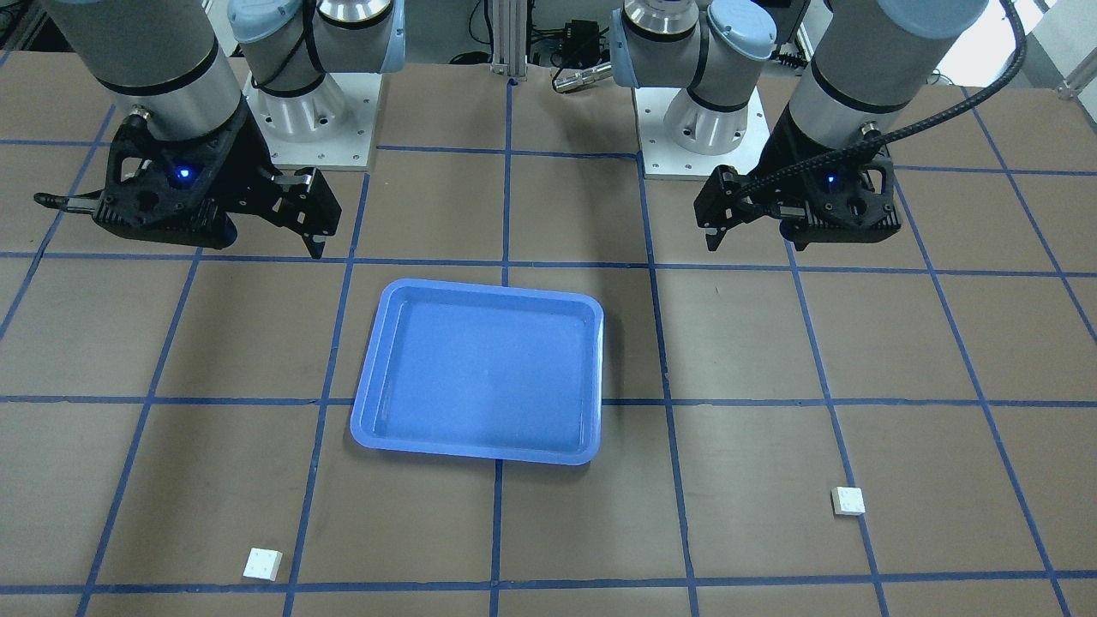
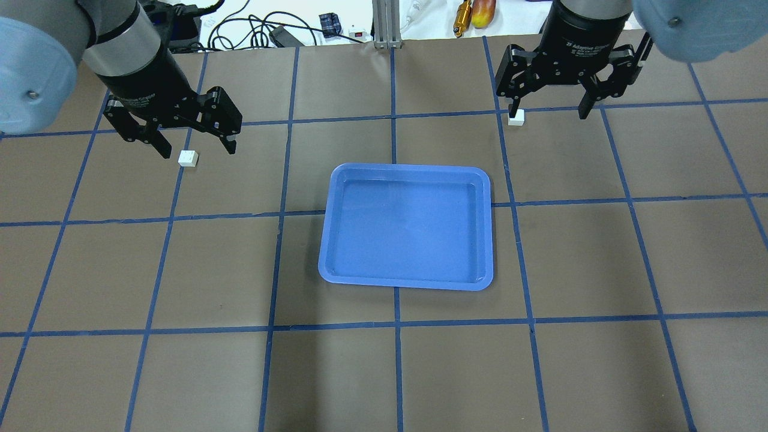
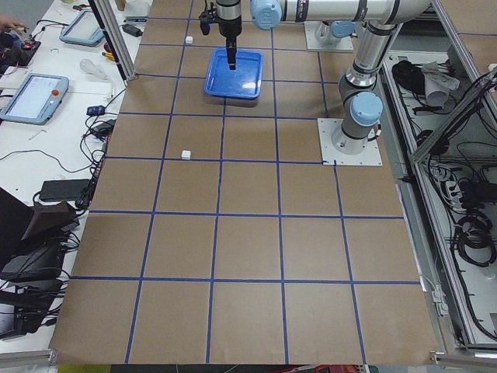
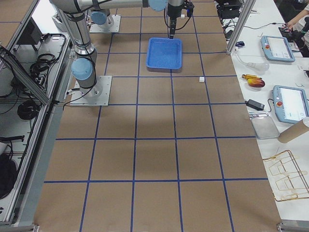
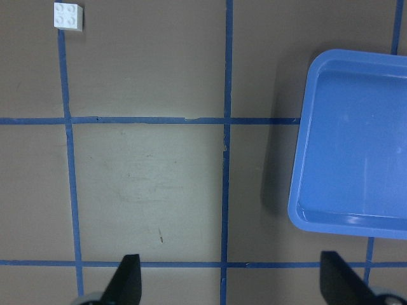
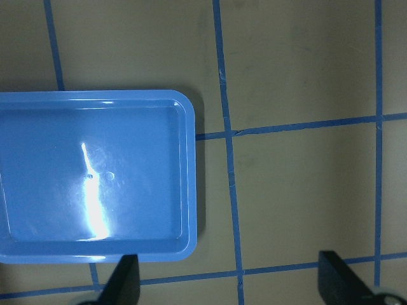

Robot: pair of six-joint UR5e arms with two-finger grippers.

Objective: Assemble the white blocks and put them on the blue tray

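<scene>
**Both grippers wide open, blocks apart on the table**

The blue tray sits flat near the middle of the table, in front of the robot. The two white blocks lie studs up on the brown surface, well apart from each other and from the tray. The left white block rests to the tray's far left, just beside a blue tape line. The right white block rests to the tray's far right, further out from the robot than the tray's far rim. The left gripper hangs above the table on the left, jaws spread wide. The right gripper hangs on the right, also spread wide. Neither gripper touches a block or the tray.
</scene>
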